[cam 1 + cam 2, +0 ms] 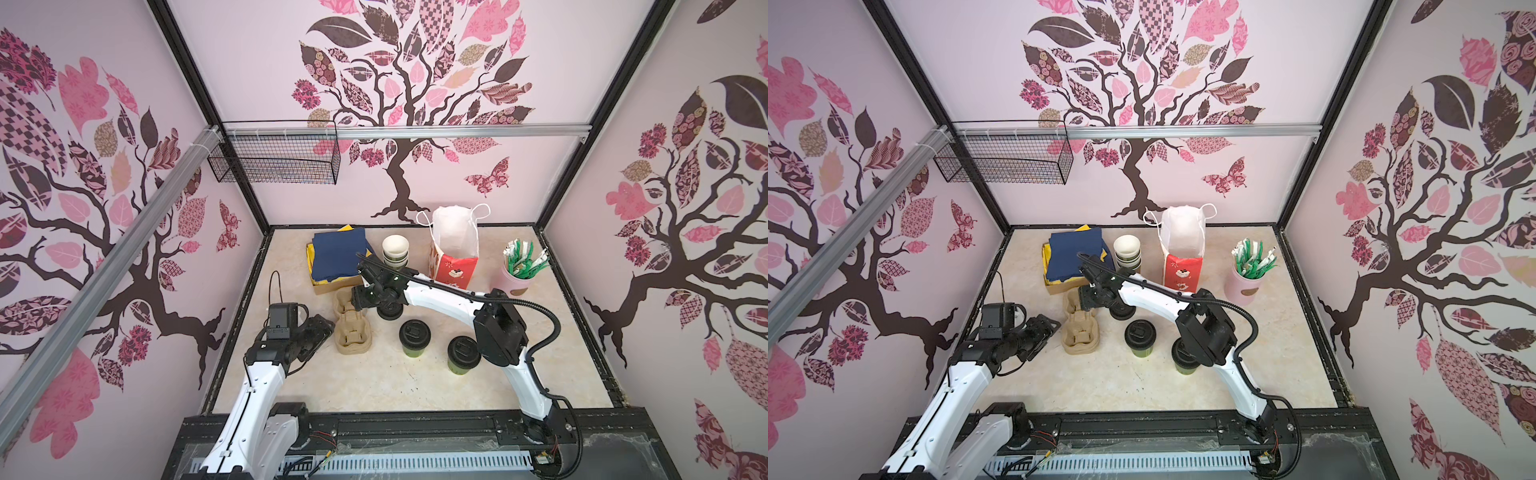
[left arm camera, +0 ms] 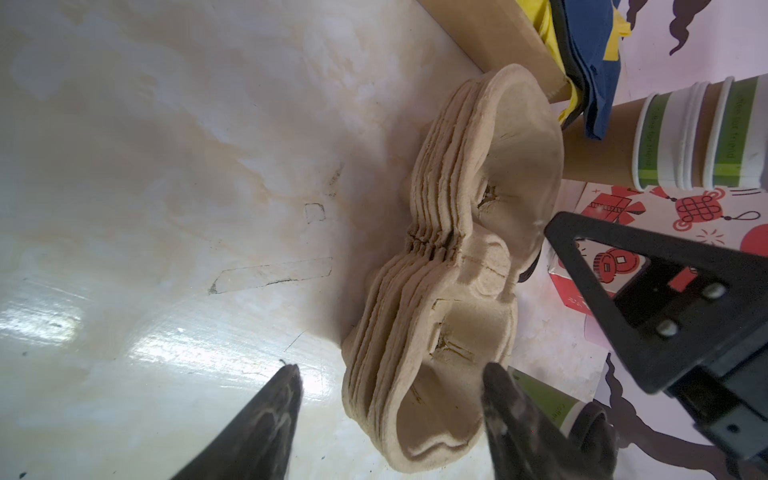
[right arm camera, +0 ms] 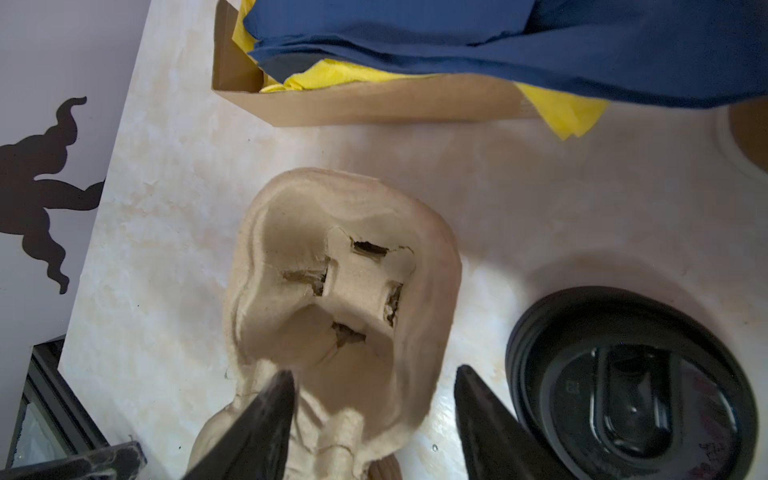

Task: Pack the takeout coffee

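Two lidded coffees stand on the counter (image 1: 374, 386): left green cup (image 1: 414, 338) near the pulp carrier stack (image 1: 353, 336), right green cup (image 1: 463, 355) beside it. Left claw (image 2: 392, 370) gapes just left of the stack's near end; right claw (image 3: 374, 372) spreads wide above its far end.

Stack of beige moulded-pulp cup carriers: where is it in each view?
Both top views: the stack of beige moulded-pulp cup carriers lies left of centre.
Left wrist: it runs through the picture's middle.
Right wrist: its end well fills the middle.
Shared landmark: the brown cardboard box of blue and yellow napkins, next to it.
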Controlling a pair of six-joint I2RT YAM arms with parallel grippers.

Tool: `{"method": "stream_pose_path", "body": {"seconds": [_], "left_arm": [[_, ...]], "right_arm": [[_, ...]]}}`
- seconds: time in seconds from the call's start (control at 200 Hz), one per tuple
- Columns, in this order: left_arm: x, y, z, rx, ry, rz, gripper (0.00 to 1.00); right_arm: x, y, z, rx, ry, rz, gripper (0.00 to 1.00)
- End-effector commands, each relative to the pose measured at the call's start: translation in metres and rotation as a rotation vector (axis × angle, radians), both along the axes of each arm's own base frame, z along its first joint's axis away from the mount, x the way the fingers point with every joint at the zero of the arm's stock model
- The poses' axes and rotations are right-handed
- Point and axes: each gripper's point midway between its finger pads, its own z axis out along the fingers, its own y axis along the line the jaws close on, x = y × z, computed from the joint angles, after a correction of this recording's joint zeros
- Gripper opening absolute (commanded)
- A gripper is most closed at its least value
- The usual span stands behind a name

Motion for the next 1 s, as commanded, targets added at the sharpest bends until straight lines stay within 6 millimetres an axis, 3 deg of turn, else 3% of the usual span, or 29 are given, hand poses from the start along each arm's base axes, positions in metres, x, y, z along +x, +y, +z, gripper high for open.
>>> {"method": "stream_pose_path", "body": {"seconds": [0.0, 0.175, 0.365, 0.38, 0.45, 0.61, 0.77, 0.995], "left_arm": [[-0.003, 0.004, -0.002, 0.013, 0.007, 0.014, 0.72], [0.004, -0.010, 0.001, -0.035, -0.016, -0.060, 0.70], [0.002, -0.014, -0.002, -0.044, 0.006, -0.098, 0.68], [0.002, -0.015, -0.003, -0.046, 0.005, -0.100, 0.68], [0.003, -0.017, -0.004, -0.055, 0.001, -0.110, 0.66], [0.006, -0.027, -0.004, -0.102, -0.011, -0.156, 0.60], [0.010, -0.039, -0.006, -0.113, -0.011, -0.215, 0.56], [0.013, -0.056, -0.008, -0.077, -0.007, -0.297, 0.55]], "right_arm": [[0.008, 0.008, -0.015, -0.023, 0.000, -0.016, 0.65], [0.012, 0.021, -0.015, -0.007, 0.004, 0.020, 0.64], [0.000, 0.046, -0.017, 0.055, 0.067, 0.144, 0.63], [0.002, 0.050, -0.007, 0.075, 0.054, 0.151, 0.63], [0.002, 0.055, 0.005, 0.093, 0.035, 0.172, 0.63], [0.012, 0.051, 0.050, 0.101, -0.067, 0.177, 0.64], [0.016, 0.032, 0.096, 0.105, -0.130, 0.167, 0.65], [-0.006, -0.003, 0.145, 0.095, -0.169, 0.196, 0.66]]}}
